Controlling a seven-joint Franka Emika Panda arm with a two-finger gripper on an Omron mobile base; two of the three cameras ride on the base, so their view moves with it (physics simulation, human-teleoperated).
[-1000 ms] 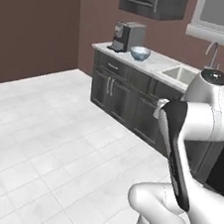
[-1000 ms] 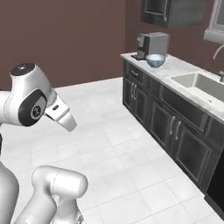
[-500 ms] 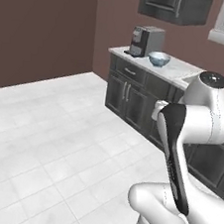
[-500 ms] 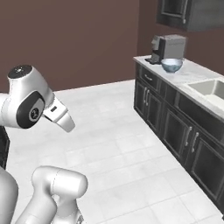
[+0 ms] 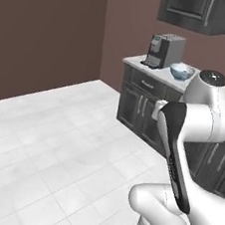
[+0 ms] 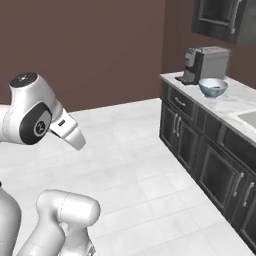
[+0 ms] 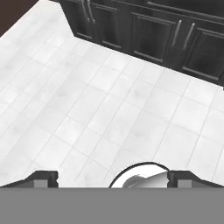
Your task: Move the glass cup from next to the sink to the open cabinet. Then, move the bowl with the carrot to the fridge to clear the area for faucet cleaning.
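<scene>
Pincer (image 7: pixel 112 178): seen from the hand view, the two dark fingertips (image 7: pixel 41 178) stand far apart at the bottom edge, spread wide, nothing between them; it looks down at the floor.
Floor (image 7: pixel 109 109): pale grey-white tiles, directly under the hand, running up to the dark cabinet doors (image 7: pixel 157 33).
Arm: folded up close over the base, well back from the surface (image 6: pixel 235 100); no reach toward anything.
Bowl (image 6: pixel 213 87): pale blue-white, sits on the white marble surface just beside the coffee machine (image 6: pixel 206 64), near the surface's end corner. In the left base view the same bowl (image 5: pixel 182 71) sits to the right of the machine.
Carrot (image 6: pixel 215 87): a small reddish speck inside the bowl; too small to tell more.
Sink (image 6: pixel 248 118): only a corner of the basin shows at the right edge.
Wall cabinet (image 5: pixel 200 12): dark, hung above the machine; open or shut, cannot tell.
Glass cup: location cannot be told from here.
Step in hand: judged a travel phase, hand empty, base away from the surface.
Next move: likely calls for closing in on the surface, then bringing the spread pincer over the item to be picked.
</scene>
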